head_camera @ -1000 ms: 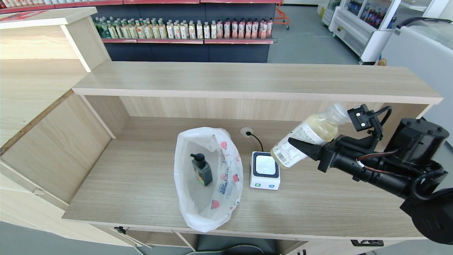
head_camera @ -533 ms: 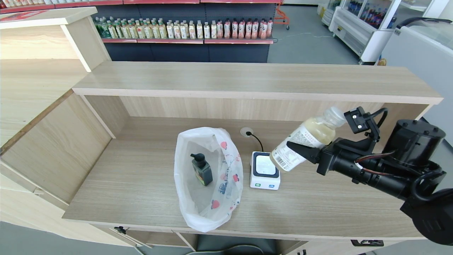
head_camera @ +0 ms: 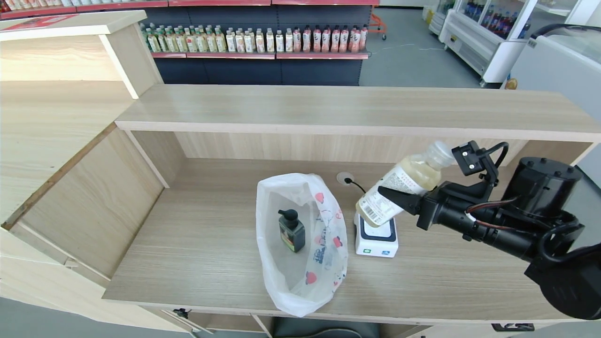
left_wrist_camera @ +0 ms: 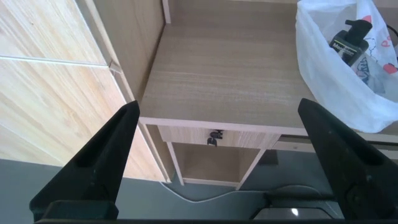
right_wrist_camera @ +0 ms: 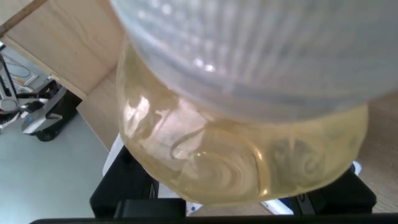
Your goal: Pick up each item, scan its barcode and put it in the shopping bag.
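Bottle (head_camera: 404,185) of pale yellowish drink hung tilted in the right gripper (head_camera: 392,193), whose fingers were clamped across its labelled middle. Its long axis ran from 8 o'clock to 2 o'clock in the head view, with base and barcode low at 8 and the clear cap high at 2. The base hung over the top of the scanner (head_camera: 375,239); whether they touched could not be told. The left gripper (left_wrist_camera: 217,162) was spread wide with nothing in it, out in front of the near edge of the counter (head_camera: 211,244). On that light wood counter the shopping bag (head_camera: 324,267) stood open just at 9 o'clock of the scanner, with 1 dark pump bottle (head_camera: 291,231) inside. At 11 o'clock of the scanner a black cable (head_camera: 359,186) ran to a round grommet (head_camera: 345,178). Beyond, a raised ledge (head_camera: 328,105) crossed the counter. At 12 o'clock stood a shelf of drinks (head_camera: 263,41), and at 2 o'clock white coolers (head_camera: 488,42).
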### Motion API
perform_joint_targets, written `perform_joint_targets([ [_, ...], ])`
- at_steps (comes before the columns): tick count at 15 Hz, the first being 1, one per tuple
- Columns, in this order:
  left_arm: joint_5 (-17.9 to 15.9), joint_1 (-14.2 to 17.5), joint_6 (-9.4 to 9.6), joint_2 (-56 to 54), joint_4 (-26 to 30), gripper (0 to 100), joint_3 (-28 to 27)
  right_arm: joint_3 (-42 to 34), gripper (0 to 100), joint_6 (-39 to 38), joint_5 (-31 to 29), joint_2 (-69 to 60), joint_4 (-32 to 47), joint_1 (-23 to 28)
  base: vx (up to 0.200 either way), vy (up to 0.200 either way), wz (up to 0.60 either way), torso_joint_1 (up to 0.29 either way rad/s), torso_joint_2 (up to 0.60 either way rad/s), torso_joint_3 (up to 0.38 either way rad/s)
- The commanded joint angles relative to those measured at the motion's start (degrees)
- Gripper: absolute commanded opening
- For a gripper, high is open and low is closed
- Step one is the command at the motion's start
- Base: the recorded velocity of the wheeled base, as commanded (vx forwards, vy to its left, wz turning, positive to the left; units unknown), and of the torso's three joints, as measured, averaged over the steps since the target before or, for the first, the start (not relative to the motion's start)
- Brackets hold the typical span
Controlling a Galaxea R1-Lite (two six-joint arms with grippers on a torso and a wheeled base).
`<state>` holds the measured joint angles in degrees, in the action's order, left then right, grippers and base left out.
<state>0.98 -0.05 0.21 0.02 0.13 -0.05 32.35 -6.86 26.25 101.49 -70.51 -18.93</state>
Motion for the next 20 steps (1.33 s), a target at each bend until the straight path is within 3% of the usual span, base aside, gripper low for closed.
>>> perform_joint_targets([
  [1, -0.01, 0.05, -0.03, -0.02, 0.04, 100, -0.04, 1.75, 0, 0.01, 0.03, 2.93, -0.07, -0.05, 0.0, 0.0, 0.0, 0.0, 0.0, 0.0],
  [15, -0.01, 0.05, -0.03, -0.02, 0.04, 100, -0.04, 13.79, 0, 4.58, 0.47, 21.74, -0.51, -0.84, 0.0, 0.0, 0.0, 0.0, 0.0, 0.0],
  [20, -0.01, 0.05, -0.03, -0.02, 0.04, 100, -0.04, 20.56, 0, 4.67, 0.3, 28.77, -0.59, -4.01, 0.0, 0.0, 0.0, 0.0, 0.0, 0.0],
])
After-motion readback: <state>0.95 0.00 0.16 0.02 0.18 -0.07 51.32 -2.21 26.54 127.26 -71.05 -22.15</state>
